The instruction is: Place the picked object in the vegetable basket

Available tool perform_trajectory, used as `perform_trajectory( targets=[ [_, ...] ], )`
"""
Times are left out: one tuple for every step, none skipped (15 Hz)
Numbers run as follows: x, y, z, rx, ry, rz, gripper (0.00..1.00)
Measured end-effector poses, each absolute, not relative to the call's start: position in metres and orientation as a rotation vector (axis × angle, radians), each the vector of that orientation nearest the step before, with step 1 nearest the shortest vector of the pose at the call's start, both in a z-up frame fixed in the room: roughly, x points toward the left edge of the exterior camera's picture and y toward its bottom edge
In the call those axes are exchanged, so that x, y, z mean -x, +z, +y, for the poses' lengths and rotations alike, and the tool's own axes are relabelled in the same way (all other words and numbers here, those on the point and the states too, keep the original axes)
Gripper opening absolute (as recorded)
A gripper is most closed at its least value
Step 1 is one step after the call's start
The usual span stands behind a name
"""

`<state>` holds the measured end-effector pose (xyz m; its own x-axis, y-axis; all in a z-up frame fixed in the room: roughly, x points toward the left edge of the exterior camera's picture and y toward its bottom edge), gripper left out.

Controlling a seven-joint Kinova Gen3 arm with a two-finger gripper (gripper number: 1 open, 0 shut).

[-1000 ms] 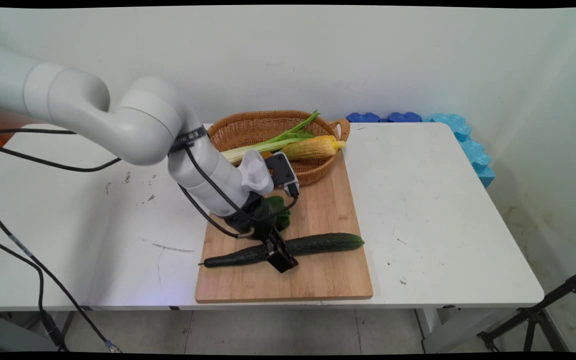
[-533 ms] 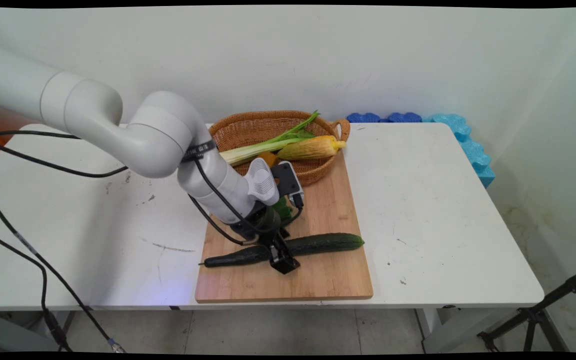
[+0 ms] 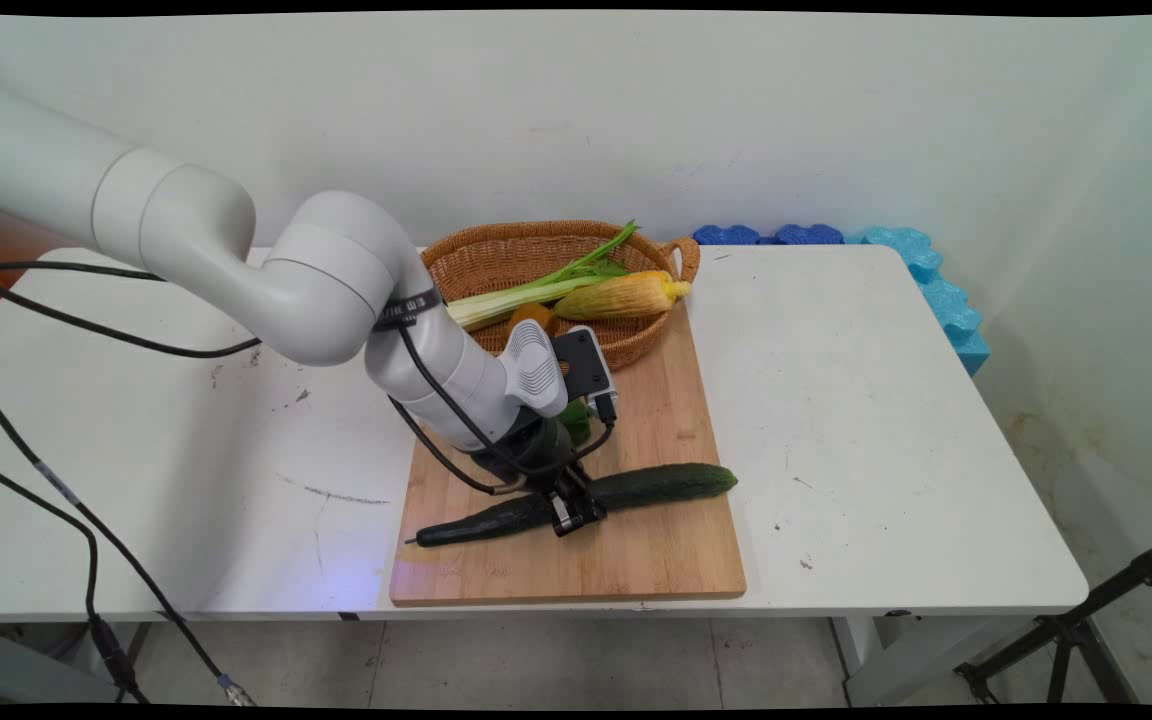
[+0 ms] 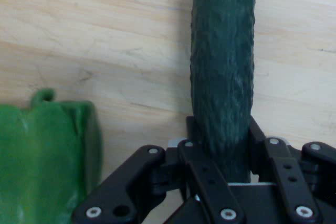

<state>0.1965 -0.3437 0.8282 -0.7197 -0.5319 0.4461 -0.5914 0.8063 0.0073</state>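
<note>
White wall and white table point(image 3: 836, 400) frame the scene, with a bamboo cutting board point(image 3: 656, 560) lying near the table's front edge. Since 1 second ago the cucumber point(image 3: 656, 484) has shifted: its right end sits slightly higher and further right on the board, its stem end has crept inward from the left, and the whole fruit appears tilted. That suggests it is no longer resting freely but is being borne by the arm.

From the hand view, the gripper point(image 4: 220, 153) is clenched on the cucumber point(image 4: 223, 66), its 2 fingers pressing either flank near the middle of its length. In the main view the gripper point(image 3: 568, 505) points steeply down at the board, the wrist bent over from the upper left, black cables looping beneath it.

Just behind the wrist lies a green pepper point(image 3: 577, 420), seen beside the cucumber in the hand view point(image 4: 47, 161). At the board's far end a wicker basket point(image 3: 496, 250) holds celery point(image 3: 536, 288) and an ear of corn point(image 3: 621, 296).
</note>
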Motion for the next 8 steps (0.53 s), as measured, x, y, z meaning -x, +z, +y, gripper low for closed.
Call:
perform_trajectory(
  targets=[
    [-0.196,0.831,-0.343,-0.836,0.193,-2.555,0.0],
    [-0.195,0.837,-0.342,-0.831,0.198,-2.549,0.0],
    [-0.195,0.843,-0.341,-0.829,0.201,-2.542,0.0],
    [-0.194,0.849,-0.341,-0.83,0.201,-2.535,0.0],
    [-0.195,0.858,-0.34,-0.835,0.2,-2.528,0.0],
    [-0.196,0.869,-0.34,-0.843,0.2,-2.52,0.0],
    [-0.198,0.878,-0.34,-0.852,0.201,-2.515,0.0],
    [-0.201,0.891,-0.342,-0.863,0.202,-2.512,0.0]
  ],
)
